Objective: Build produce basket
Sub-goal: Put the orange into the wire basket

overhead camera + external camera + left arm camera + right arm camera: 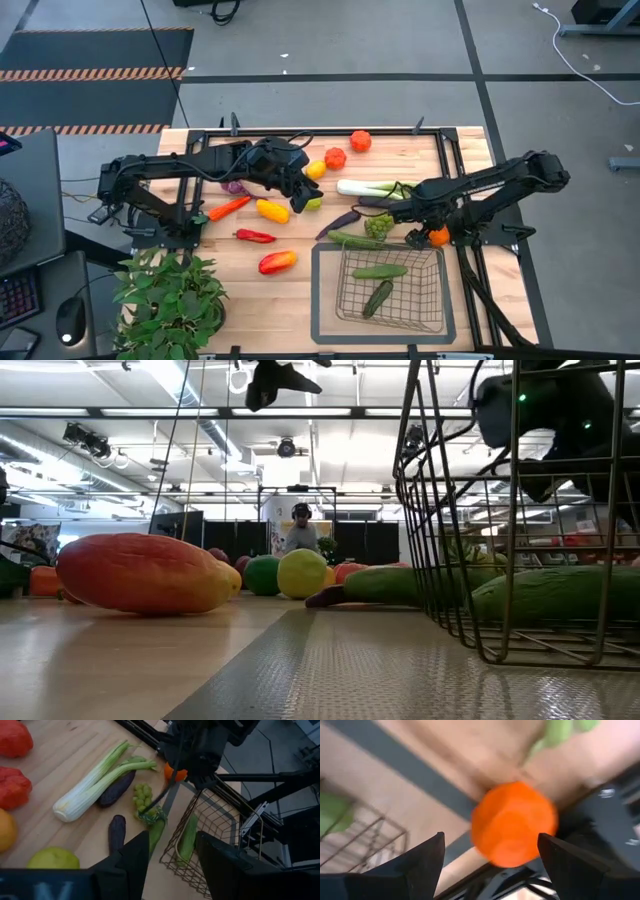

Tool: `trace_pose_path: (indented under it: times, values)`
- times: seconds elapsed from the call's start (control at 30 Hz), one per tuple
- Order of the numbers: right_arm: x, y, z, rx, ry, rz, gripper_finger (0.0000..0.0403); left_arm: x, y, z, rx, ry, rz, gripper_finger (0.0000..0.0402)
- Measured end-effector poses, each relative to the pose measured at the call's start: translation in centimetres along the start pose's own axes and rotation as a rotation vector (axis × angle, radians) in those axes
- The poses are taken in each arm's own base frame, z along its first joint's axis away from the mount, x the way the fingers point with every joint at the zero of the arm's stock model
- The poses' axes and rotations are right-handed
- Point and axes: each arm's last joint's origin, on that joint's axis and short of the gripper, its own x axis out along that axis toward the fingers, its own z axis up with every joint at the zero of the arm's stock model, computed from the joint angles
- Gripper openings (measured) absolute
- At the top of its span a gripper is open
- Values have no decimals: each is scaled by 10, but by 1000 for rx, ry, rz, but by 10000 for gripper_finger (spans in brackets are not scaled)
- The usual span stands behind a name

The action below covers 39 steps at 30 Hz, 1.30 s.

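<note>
Right now I see the rectangular dark-grey wire-mesh basket [391, 283] sitting at the table's near edge on my right side, with two green toy cucumbers [379, 271] already lying in it, their long axes roughly crosswise and slanted. Most of the produce is still out on the pale wooden tabletop [250, 300]: a long white-and-green leek [367, 187], a bumpy green grape-like cluster [378, 227], another cucumber just outside the basket's far rim, a red-and-yellow pepper [277, 262], and red tomatoes toward the far edge.

My right gripper [432, 234] hangs just beyond the basket's far right corner, and a round orange tomato [514, 823] lies on the table below its open fingers. The wrist view shows the fingers spread wide either side of it without clearly pressing, so it is loose, not gripped. What matters is that the basket opening lies directly toward the near edge from this gripper, very close; I judge a short carry over the rim is all that is needed, and the right arm is clearly the nearer one.

My left gripper [301, 196] hovers partly open over the table's middle, above a yellow-green lime [313, 202].
</note>
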Motion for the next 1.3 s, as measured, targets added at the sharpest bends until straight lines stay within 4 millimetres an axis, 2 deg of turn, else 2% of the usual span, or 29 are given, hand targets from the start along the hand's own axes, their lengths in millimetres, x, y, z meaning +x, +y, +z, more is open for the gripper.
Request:
trace_pose_path:
  times: [0.3, 0.6, 0.7, 0.9, 1.3]
  values:
    - [1, -7, 8, -2, 47, -60, 321, 0, 0, 0, -14, 0, 0, 172]
    - [17, 1, 18, -68, 178, -106, 320, 0, 0, 0, -14, 0, 0, 172]
    - [23, 1, 25, -49, 175, -126, 318, 0, 0, 0, -15, 0, 0, 172]
    - [26, 0, 34, -9, 202, -82, 318, 0, 0, 0, -14, 4, 3, 172]
    - [35, 0, 36, 2, 251, -75, 301, 0, 0, 0, -15, 5, 4, 172]
